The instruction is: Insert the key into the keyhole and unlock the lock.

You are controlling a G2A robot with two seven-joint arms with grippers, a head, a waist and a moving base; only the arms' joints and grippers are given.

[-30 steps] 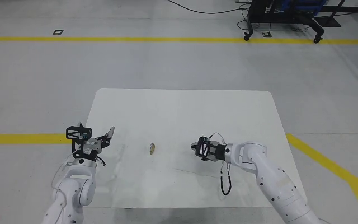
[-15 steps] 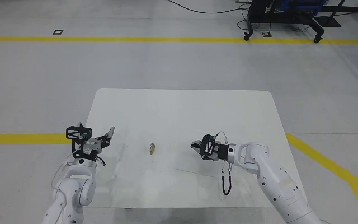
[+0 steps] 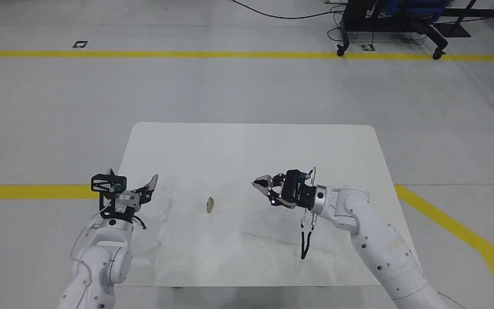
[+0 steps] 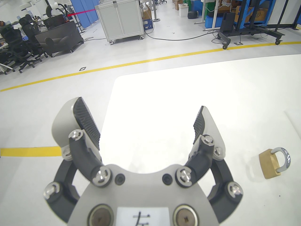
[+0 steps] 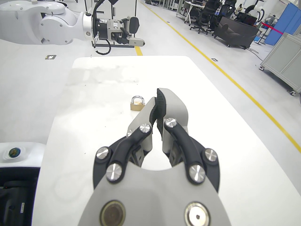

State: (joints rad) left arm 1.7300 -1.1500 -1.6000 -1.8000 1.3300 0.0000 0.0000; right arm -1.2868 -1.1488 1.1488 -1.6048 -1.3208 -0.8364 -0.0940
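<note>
On the table, near its middle: small brass padlock with a silver shackle (image 3: 209,204) (image 4: 274,163) (image 5: 137,104), standing upright on the bare surface, touching neither gripper.
Padlock orientation: in the right wrist view the shackle end points straight up and the brass body faces the right arm's fingers.
Work surface: white rectangular table with rounded corners (image 3: 324,147), standing on a pale grey floor.
Left gripper (image 3: 133,184) (image 4: 141,114): held over the table's left edge, well apart from the padlock; the two ribbed fingers are spread wide with nothing between them.
Right gripper (image 3: 262,189) (image 5: 158,99): held over the table to the right of the padlock, closer to it than the left one is, and aimed toward it; the ribbed pads (image 5: 161,102) are pressed together. Whether anything is pinched between them cannot be told.
Padlock relative to the arms: between the two grippers.
Cable: black looped lead (image 3: 305,239) hanging beside the right wrist.
Floor marking: yellow line (image 3: 231,54) running across the floor beyond the table's far edge.
</note>
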